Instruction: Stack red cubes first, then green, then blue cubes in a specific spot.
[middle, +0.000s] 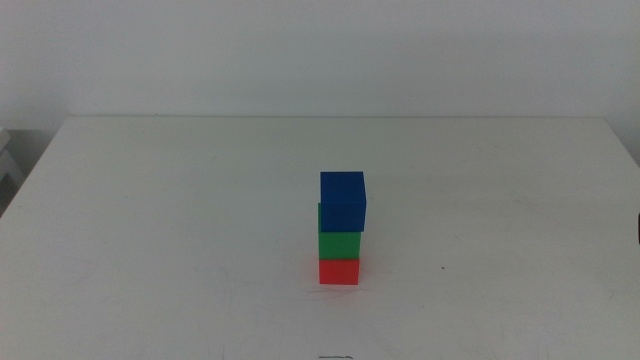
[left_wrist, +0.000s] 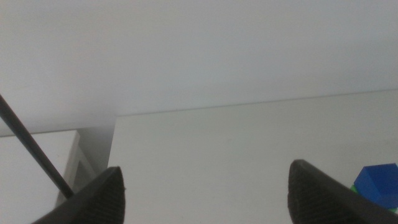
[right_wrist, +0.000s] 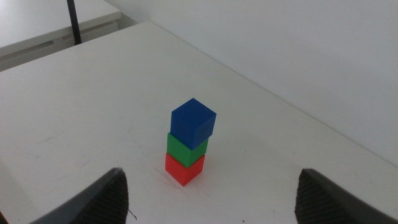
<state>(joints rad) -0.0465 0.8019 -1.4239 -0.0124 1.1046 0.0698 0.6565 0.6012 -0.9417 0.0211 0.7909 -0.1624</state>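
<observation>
The three cubes stand in one stack on the white table. The red cube is at the bottom, the green cube on it, the blue cube on top, turned slightly. The right wrist view shows the stack too: red, green, blue. My right gripper is open and empty, well back from the stack. My left gripper is open and empty; the blue cube and a sliver of green show beside one jaw. Neither gripper shows in the middle view.
The table's far edge meets a white wall. A thin dark pole and a lower white surface lie beyond the table's side edge in the left wrist view; the pole also shows in the right wrist view.
</observation>
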